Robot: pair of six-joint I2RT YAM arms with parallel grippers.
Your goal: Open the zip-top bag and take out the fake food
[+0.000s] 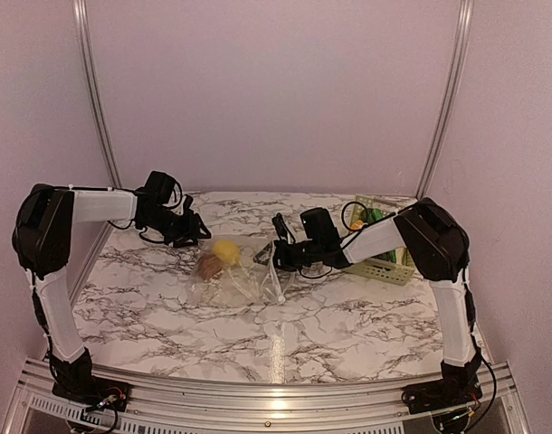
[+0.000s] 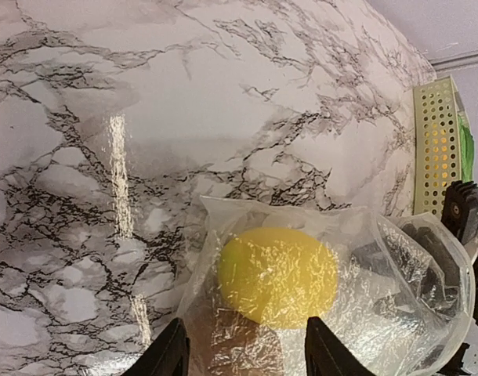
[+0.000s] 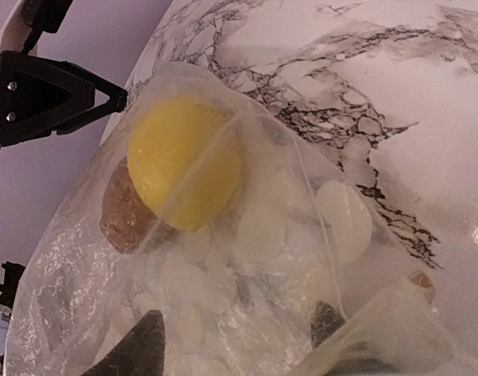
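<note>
Pale lilac walls close in a marble-patterned bench (image 1: 348,316). At the left, the left jaws hang just over the bench behind the bag's left end; they stand released, the fingers (image 2: 170,356) apart with crinkled plastic showing between them. The zip-top bag (image 1: 249,276) lies mid-bench, between the two arms. Inside it is the fake food: a yellow ball (image 1: 226,250) resting against a brown piece (image 1: 208,265), both toward the bag's left end. At its right end the right jaws are also spread. One finger (image 3: 137,352) is plain to see and the other is dimmed by plastic, so I cannot tell whether they pinch any film. Farthest right stands a pale green basket (image 1: 389,267) with green pieces (image 1: 374,215) in it.
</note>
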